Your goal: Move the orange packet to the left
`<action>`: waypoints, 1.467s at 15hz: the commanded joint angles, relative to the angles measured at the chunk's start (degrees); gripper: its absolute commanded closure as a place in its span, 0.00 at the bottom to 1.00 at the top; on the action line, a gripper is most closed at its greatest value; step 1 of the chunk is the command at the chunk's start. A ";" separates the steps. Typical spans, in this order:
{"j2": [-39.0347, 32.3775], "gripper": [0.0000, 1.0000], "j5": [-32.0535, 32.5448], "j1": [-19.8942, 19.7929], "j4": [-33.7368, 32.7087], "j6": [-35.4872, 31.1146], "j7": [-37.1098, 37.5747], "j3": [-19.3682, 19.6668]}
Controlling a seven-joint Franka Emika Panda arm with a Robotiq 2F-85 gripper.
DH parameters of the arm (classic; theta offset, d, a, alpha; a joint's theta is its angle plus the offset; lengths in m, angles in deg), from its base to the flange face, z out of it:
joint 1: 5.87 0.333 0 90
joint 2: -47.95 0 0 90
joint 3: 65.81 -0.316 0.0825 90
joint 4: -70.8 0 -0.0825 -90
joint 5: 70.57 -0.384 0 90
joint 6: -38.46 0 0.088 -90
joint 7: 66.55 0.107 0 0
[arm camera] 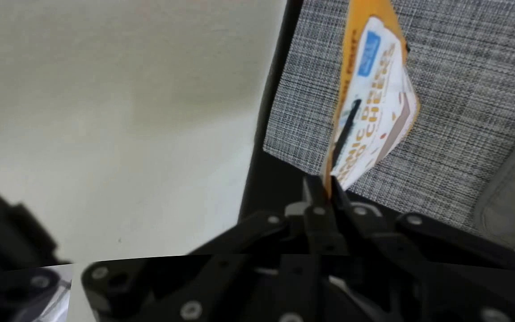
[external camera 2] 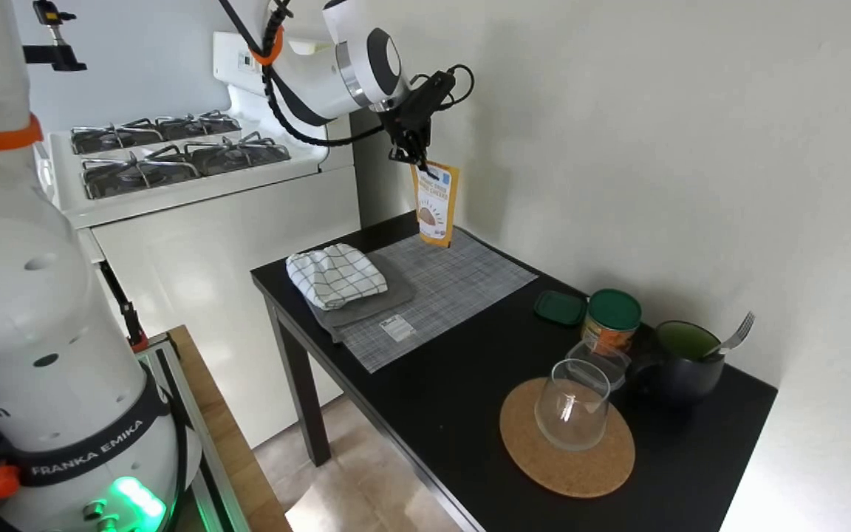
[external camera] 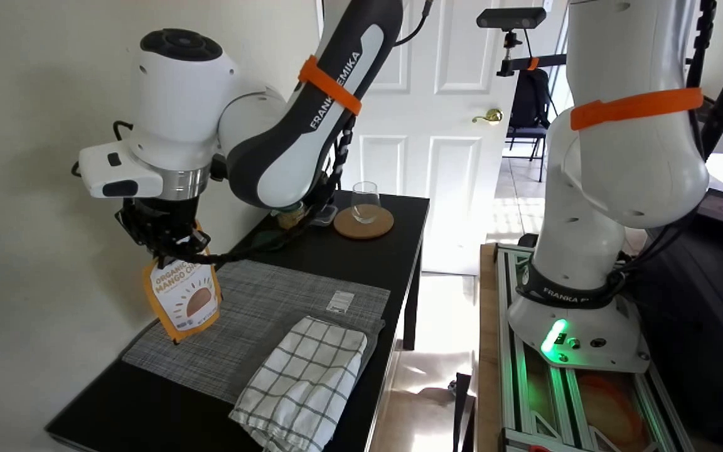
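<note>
End effector (arm camera: 324, 184) clamped on upper part of orange mango cheeks packet (external camera: 184, 295), jaws tight either side of it. Packet's approx. upright w/ slight tilt, over gray placemat (external camera 2: 470, 281), nr wall (external camera 2: 617, 148); can't tell if btm edge touches. Also on black worktop (external camera 2: 462, 399): checked dish towel (external camera 2: 337, 275) atop gray cloth (external camera 2: 396, 284); well apart from packet, cork trivet (external camera 2: 580, 476) w/ stemless glass (external camera 2: 572, 421) standing on it; nr trivet, green-lidded jar (external camera 2: 610, 332) & dark mug (external camera 2: 680, 380) w/ fork (external camera 2: 734, 338) at rim.

Woven placemat (external camera 2: 459, 284), smooth glass tumbler (external camera 2: 572, 414), seemingly plastic packet (external camera: 184, 295).
</note>
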 commanded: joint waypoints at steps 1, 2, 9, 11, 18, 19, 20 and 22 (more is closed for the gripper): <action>-3.15 0.99 -1.26 -0.23 -0.88 -3.14 0.69 -1.03; -3.79 0.99 -1.32 -0.23 -1.04 -3.60 0.58 -1.14; -7.56 0.72 -3.30 -0.76 -2.31 -3.09 -0.61 -2.21; -7.08 0.66 -3.94 -0.51 -2.30 -2.38 -0.71 -2.43; 3.61 0.12 -3.46 0.65 2.94 0.51 -0.69 -3.20; 4.75 0.05 -4.18 0.47 3.42 1.16 -1.22 -3.63; 5.90 0.01 -4.36 0.40 4.06 1.44 -1.79 -3.83; 8.09 0.00 -2.01 0.68 4.95 0.87 -1.93 -3.35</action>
